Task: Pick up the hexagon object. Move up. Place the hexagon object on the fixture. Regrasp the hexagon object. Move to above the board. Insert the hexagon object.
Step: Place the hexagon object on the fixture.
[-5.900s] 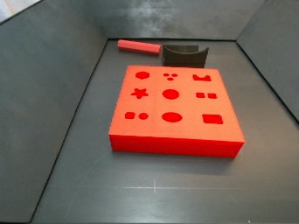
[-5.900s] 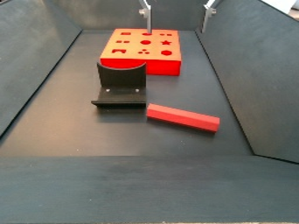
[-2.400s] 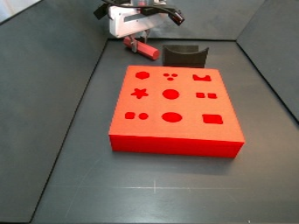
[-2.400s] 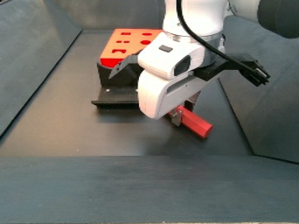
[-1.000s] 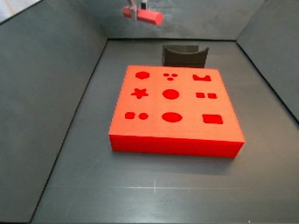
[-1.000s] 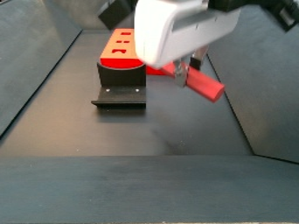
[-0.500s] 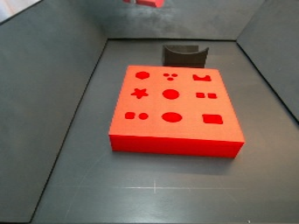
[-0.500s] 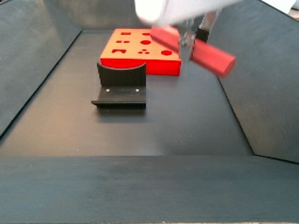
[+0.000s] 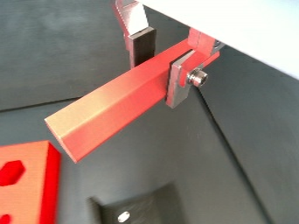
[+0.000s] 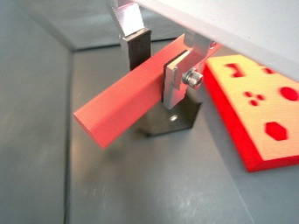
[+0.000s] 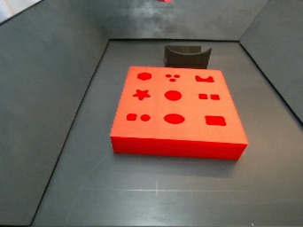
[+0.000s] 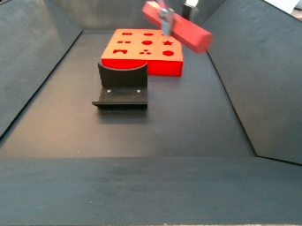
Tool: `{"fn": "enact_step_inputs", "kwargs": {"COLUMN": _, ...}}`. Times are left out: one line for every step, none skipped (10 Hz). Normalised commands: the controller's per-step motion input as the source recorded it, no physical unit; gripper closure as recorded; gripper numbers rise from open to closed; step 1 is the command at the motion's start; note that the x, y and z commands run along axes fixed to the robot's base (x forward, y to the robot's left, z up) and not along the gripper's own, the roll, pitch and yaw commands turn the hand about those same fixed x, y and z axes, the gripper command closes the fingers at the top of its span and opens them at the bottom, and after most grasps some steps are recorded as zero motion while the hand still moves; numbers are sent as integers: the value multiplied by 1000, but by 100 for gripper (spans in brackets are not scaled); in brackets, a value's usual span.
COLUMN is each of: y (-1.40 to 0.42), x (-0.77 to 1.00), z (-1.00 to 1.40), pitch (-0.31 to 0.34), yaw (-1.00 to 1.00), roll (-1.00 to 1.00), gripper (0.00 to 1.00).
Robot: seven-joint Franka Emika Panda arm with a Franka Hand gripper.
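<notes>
The board (image 11: 178, 113) lay flat in the middle of the table (image 11: 71, 186), its shaped holes facing up, and the fixture (image 12: 122, 86) stood on the table just off one of the board's edges, its notched top bare. Well above both, the hexagon object (image 12: 177, 25) hung in the air, clear of everything below; in a side view only a red sliver of it (image 11: 165, 2) showed at the frame's upper edge. The gripper (image 9: 165, 63) was clamped on it: in both wrist views the fingers (image 10: 177, 77) pressed against the rod's opposite flat faces, closed tight around it with no gap to be seen. The grip sat near the middle, so the rod stuck out on both sides of the fingers. Its long axis ran across the line of the fingers and looked tilted rather than level, one end lower than the other in the side view. In a wrist view the fixture (image 10: 166, 120) showed directly beneath the held rod, with the board (image 10: 260, 103) just beside it. To my eye, in the coming move the rod, not the fingers, would have to be brought down into the fixture's notch, and the tilt kept in mind while lowering.
</notes>
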Motion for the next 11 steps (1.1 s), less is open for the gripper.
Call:
{"fn": "enact_step_inputs", "kwargs": {"y": -503, "x": 1000, "z": 106, "pitch": -68, "yaw": -1000, "roll": 109, "gripper": 100}}
{"fn": "enact_step_inputs", "kwargs": {"y": -472, "x": 1000, "z": 99, "pitch": -60, "yaw": -1000, "roll": 119, "gripper": 100}}
{"fn": "enact_step_inputs", "kwargs": {"y": -419, "x": 1000, "z": 85, "pitch": -47, "yaw": -1000, "roll": 141, "gripper": 100}}
{"fn": "enact_step_inputs", "kwargs": {"y": -399, "x": 1000, "z": 77, "pitch": -38, "yaw": -1000, "roll": 155, "gripper": 100}}
{"fn": "enact_step_inputs", "kwargs": {"y": -344, "x": 1000, "z": 64, "pitch": -11, "yaw": -1000, "roll": 212, "gripper": 100}}
{"fn": "enact_step_inputs", "kwargs": {"y": -312, "x": 1000, "z": 54, "pitch": 15, "yaw": -874, "roll": 228, "gripper": 100}}
{"fn": "enact_step_inputs", "kwargs": {"y": -280, "x": 1000, "z": 46, "pitch": 39, "yaw": -618, "roll": 197, "gripper": 100}}
{"fn": "enact_step_inputs", "kwargs": {"y": -244, "x": 1000, "z": 38, "pitch": 62, "yaw": -410, "roll": 167, "gripper": 100}}
{"fn": "enact_step_inputs", "kwargs": {"y": -218, "x": 1000, "z": 33, "pitch": 85, "yaw": -263, "roll": 146, "gripper": 100}}
{"fn": "enact_step_inputs", "kwargs": {"y": -183, "x": 1000, "z": 30, "pitch": 112, "yaw": -147, "roll": 122, "gripper": 100}}
{"fn": "enact_step_inputs", "kwargs": {"y": -156, "x": 1000, "z": 28, "pitch": 130, "yaw": -93, "roll": 105, "gripper": 100}}
